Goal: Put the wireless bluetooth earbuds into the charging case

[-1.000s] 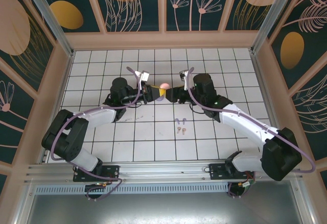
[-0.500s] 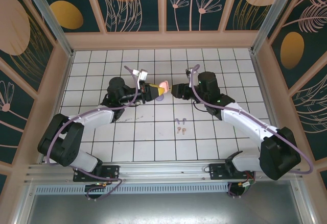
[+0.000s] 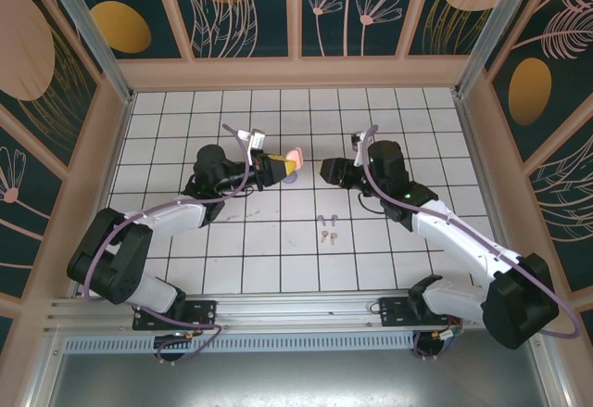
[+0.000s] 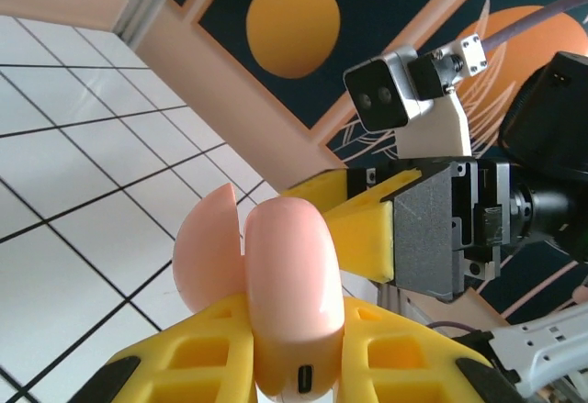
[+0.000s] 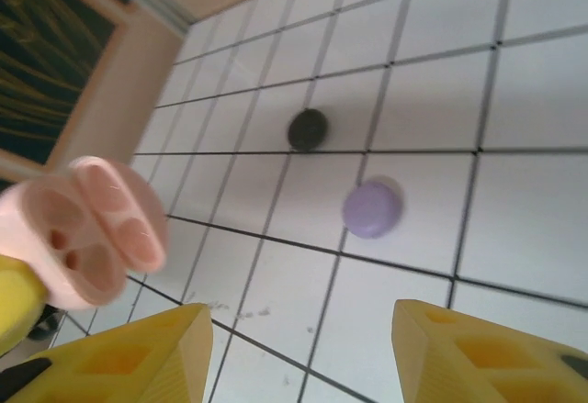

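Lavender earbuds (image 3: pixel 325 219): two tiny specks side by side on the tiled table (image 3: pixel 250 268), between the two arms and nearer the bases. They are too small for their shape to be made out.
Pink earbuds (image 3: pixel 329 236): a second pair just beside the lavender ones, on the near side. They lie loose on the tile and are equally hard to resolve.
Pink charging case (image 3: pixel 296 158): lifted off the table with its lid swung open, well apart from both pairs. In the right wrist view (image 5: pixel 83 229) its two wells face the camera, blurred and apparently hollow. In the left wrist view (image 4: pixel 294 302) the lower end of the case sits down between the fingers, with a small port showing.
Left gripper (image 3: pixel 283 162): its yellow fingers are clamped on the pink charging case.
Right gripper (image 3: pixel 326 171): it faces the case from just beside it without touching. In its own wrist view (image 5: pixel 303 343) the fingers are spread wide with nothing between them, their bases cut off by the frame edge.
Lavender case (image 5: pixel 372 208): closed and resting on a tile. From above, part of it shows beneath the pink case (image 3: pixel 291 177).
Black case (image 5: pixel 308 129): closed, on the tile beyond the lavender one, apart from it.
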You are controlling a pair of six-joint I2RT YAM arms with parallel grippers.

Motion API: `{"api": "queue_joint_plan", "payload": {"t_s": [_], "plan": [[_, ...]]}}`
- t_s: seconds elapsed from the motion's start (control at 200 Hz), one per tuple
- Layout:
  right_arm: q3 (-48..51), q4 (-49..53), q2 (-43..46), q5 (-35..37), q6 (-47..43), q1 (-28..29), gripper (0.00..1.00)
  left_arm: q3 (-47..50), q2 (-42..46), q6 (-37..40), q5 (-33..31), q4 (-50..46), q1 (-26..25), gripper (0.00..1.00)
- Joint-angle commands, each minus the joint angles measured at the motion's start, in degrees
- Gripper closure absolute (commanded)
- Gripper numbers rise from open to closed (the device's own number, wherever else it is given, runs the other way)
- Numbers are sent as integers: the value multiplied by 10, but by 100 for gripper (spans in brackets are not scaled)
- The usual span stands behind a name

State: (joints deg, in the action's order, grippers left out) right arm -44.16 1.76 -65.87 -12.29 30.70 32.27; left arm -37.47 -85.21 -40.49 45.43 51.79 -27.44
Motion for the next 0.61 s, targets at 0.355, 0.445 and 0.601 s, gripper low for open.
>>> {"api": "queue_joint_plan", "payload": {"t_s": [0.355,0.445,0.601], "plan": [[27,205,1,166,154,119,46,42,55,81,-149,182,-2,100],[29,213,-8,177,172,139,47,59,58,103,-169,225,-2,100],[24,213,-28,191,190,165,48,88,56,111,-190,292,-2,100]]}}
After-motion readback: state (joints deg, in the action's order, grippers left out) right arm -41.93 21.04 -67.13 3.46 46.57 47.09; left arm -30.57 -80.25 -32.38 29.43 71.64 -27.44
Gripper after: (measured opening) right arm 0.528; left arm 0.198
